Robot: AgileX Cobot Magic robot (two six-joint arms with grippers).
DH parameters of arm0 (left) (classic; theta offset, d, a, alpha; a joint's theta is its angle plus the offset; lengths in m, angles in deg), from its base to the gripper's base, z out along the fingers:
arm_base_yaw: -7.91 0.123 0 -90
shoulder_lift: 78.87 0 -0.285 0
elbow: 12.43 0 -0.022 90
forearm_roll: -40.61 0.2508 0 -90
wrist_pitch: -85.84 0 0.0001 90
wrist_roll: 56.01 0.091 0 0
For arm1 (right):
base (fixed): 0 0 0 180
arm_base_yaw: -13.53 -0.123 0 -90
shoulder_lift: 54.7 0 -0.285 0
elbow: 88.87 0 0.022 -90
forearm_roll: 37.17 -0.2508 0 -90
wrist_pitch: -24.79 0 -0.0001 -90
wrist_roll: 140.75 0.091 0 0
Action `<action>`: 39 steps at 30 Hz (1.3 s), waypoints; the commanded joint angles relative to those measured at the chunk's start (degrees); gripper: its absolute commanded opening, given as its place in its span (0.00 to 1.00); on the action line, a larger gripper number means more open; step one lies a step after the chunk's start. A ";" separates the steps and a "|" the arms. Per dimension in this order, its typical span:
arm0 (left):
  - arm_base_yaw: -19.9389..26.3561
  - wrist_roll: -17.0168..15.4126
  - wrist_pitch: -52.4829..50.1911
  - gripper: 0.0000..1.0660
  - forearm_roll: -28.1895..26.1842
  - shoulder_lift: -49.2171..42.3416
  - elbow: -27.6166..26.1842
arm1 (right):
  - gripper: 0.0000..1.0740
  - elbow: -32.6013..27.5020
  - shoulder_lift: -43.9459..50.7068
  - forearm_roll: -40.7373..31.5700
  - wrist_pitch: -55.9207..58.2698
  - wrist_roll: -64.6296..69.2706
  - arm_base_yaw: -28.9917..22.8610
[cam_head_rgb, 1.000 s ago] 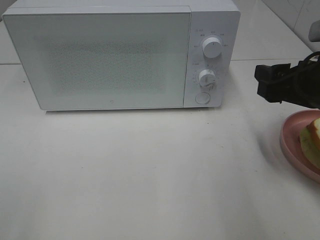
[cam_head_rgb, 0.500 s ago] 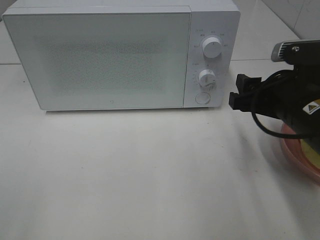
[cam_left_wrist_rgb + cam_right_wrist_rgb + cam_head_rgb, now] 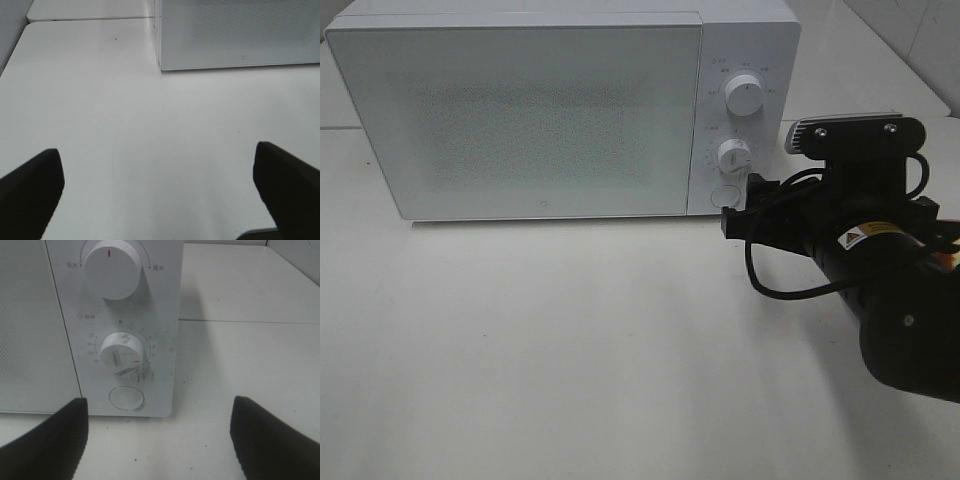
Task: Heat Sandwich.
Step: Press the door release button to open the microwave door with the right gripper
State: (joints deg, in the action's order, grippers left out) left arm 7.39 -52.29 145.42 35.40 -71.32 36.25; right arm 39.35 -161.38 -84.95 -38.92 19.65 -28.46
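Observation:
The sandwich and its pink plate are hidden behind my right arm (image 3: 890,290) at the right edge of the exterior view. The white microwave (image 3: 520,120) stands at the back with its door shut. My right gripper (image 3: 738,205) is open and empty, just in front of the microwave's control panel. In the right wrist view the gripper (image 3: 160,440) faces the round door button (image 3: 126,398) below the timer knob (image 3: 121,348). My left gripper (image 3: 160,195) is open and empty over bare table, with the microwave's lower left corner (image 3: 161,67) ahead. It is out of the exterior view.
The microwave has a power knob (image 3: 744,95) above the timer knob (image 3: 732,155) and the round button (image 3: 724,196). White tabletop (image 3: 570,340) stretches in front of the microwave. A tiled wall (image 3: 920,40) rises at the back right.
My right arm has swung left from the plate towards the microwave's control panel. It now covers the plate and sandwich. The left arm view has no earlier frame.

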 commanded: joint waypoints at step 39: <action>0.11 0.00 -0.17 0.92 0.00 -1.49 0.17 | 0.60 2.18 -1.32 -0.97 9.00 69.67 -0.80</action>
State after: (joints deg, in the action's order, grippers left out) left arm 7.39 -52.29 145.42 35.40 -71.32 36.25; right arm 41.13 -162.98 -86.21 -30.56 87.32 -29.04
